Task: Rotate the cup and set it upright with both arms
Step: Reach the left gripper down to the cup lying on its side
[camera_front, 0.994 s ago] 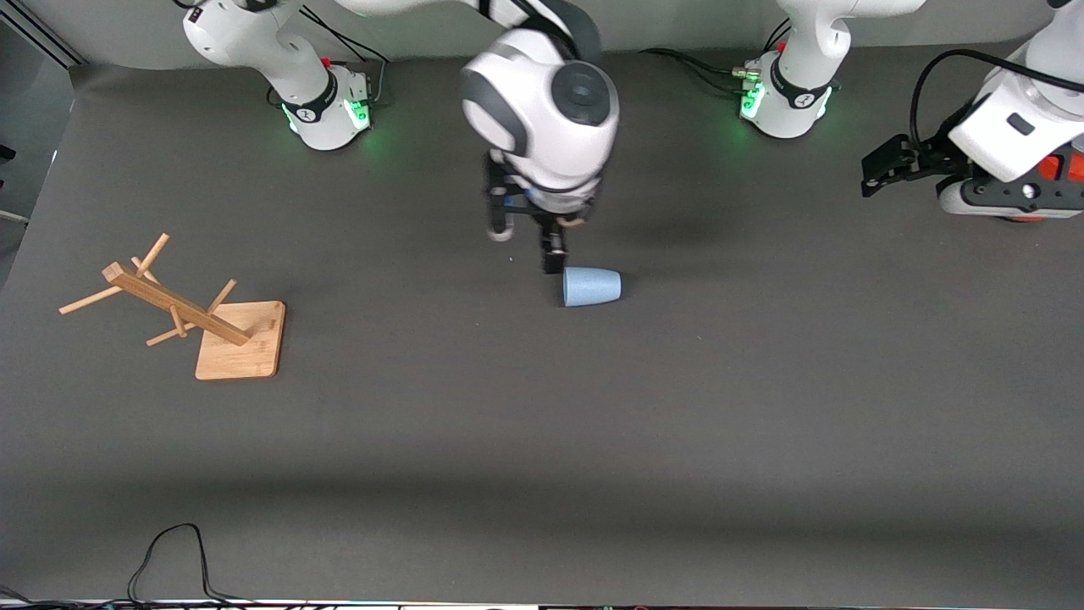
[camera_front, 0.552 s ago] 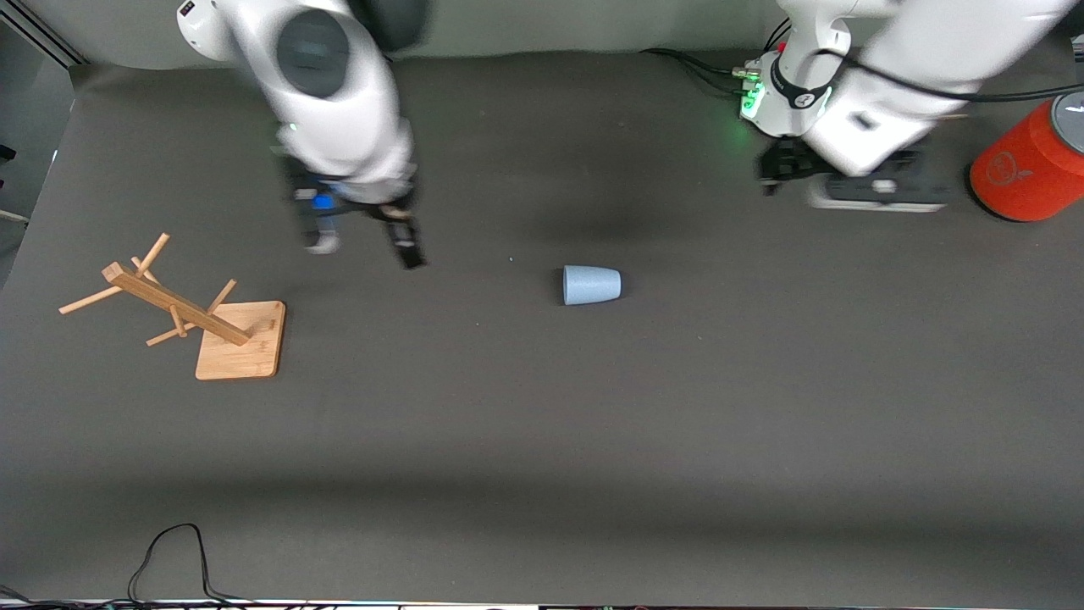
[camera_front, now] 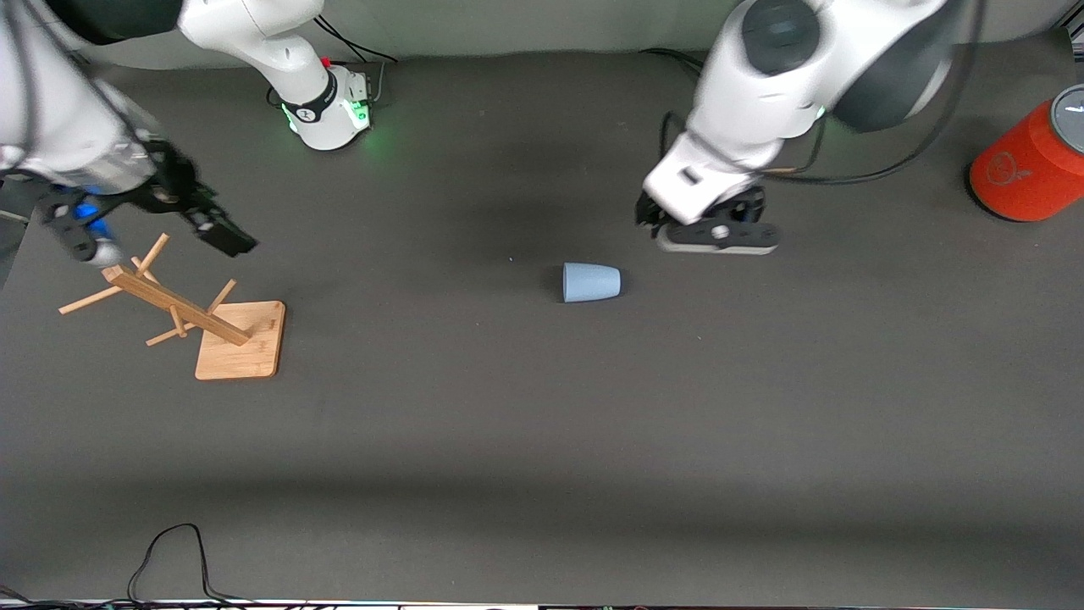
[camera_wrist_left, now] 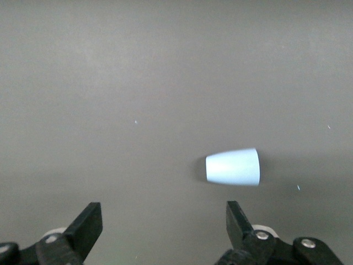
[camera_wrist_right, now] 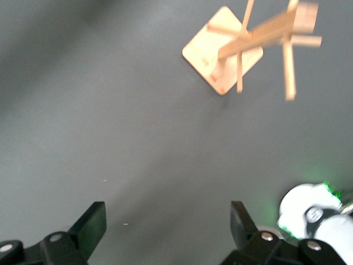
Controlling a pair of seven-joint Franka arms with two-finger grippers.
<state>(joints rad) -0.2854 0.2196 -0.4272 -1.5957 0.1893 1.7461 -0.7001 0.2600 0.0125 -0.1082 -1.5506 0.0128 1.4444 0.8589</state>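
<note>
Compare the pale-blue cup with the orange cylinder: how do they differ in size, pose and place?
The cup is much smaller than the orange cylinder. The cup lies on its side near the table's middle, while the cylinder stands at the left arm's end of the table, farther from the front camera. The cup is plain pale blue; the cylinder is orange with a grey top. Neither is held by a claw.
</note>
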